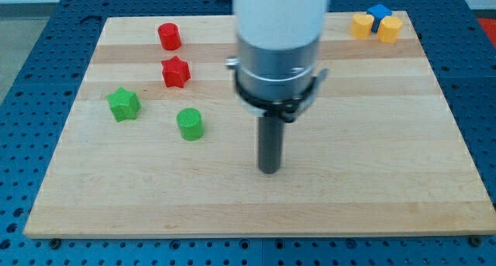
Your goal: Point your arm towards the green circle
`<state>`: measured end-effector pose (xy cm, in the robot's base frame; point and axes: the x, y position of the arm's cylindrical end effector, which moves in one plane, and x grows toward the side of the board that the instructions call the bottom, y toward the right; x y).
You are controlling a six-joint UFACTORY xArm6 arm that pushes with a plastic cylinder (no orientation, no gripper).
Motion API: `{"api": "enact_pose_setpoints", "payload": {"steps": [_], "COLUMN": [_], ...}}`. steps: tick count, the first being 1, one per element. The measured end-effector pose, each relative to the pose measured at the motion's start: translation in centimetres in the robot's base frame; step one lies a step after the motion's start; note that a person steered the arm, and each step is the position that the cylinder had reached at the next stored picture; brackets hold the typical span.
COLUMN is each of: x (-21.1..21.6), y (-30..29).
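Observation:
The green circle (190, 123) stands on the wooden board (372, 181) left of centre. My tip (269, 171) rests on the board to the right of it and a little lower in the view, about a hundred pixels away, not touching any block. A green star (123, 104) lies to the left of the green circle.
A red star (176, 71) and a red circle (170, 36) sit above the green circle. At the top right corner are a yellow block (360, 24), a blue block (378, 13) and a second yellow block (390, 29), close together. Blue pegboard surrounds the board.

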<state>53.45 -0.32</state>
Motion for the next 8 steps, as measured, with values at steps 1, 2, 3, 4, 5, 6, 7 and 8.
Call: {"api": "enact_pose_setpoints", "payload": {"steps": [1,2,3,4,5,6,7,8], "x": [0.0,0.0,0.0,-0.1,-0.7,-3.8,-4.9,-5.1], "y": [-4.1,-6.8,-9.9,-13.0,-15.8,-16.4,-16.4,-15.9]}}
